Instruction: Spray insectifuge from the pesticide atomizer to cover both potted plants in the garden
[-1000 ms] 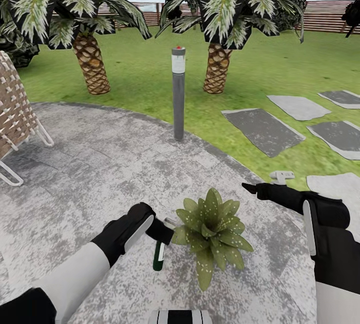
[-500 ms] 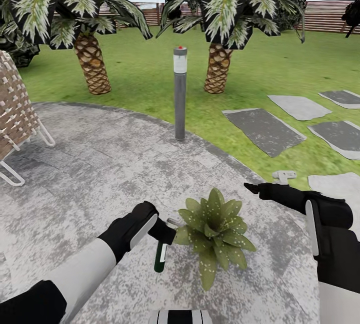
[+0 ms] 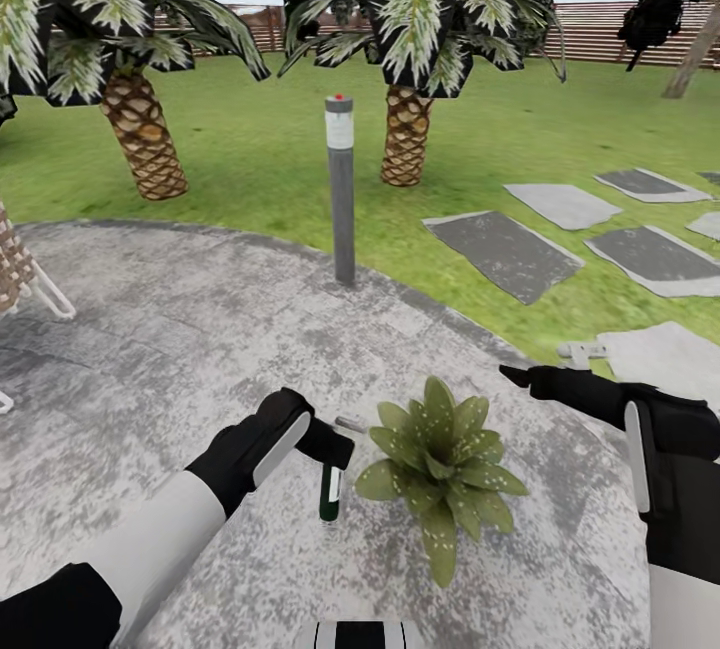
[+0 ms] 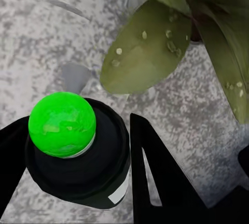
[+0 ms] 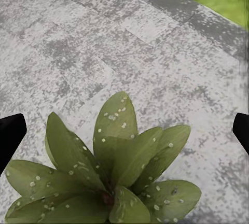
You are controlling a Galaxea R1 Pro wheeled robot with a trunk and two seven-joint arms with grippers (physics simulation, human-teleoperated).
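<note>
The pesticide atomizer [image 3: 330, 492], a slim dark green bottle with a white label band, hangs upright just above the patio with my left gripper [image 3: 333, 447] shut on its top. The left wrist view looks at its round bright green end [image 4: 62, 124] between the black fingers [image 4: 155, 177]. Right beside it sits one potted plant [image 3: 445, 464], a low rosette of pointed green leaves. White insectifuge specks [image 5: 123, 125] dot its leaves [image 4: 140, 53]. My right gripper [image 3: 515, 376] hovers open above the plant's far right side, fingertips [image 5: 10, 136] wide apart. The second potted plant is out of view.
A tall grey post [image 3: 341, 189] with a red top stands at the patio's far edge. Two scaly-trunked palms [image 3: 145, 139] [image 3: 405, 139] rise on the lawn behind it. A woven chair [image 3: 15, 269] is at the left, stepping stones [image 3: 505, 249] and a small whitish object [image 3: 580, 353] at the right.
The whole view has shifted, so the camera has moved. The atomizer now hangs more upright in my left gripper, still beside the plant. My right gripper keeps its place over the plant.
</note>
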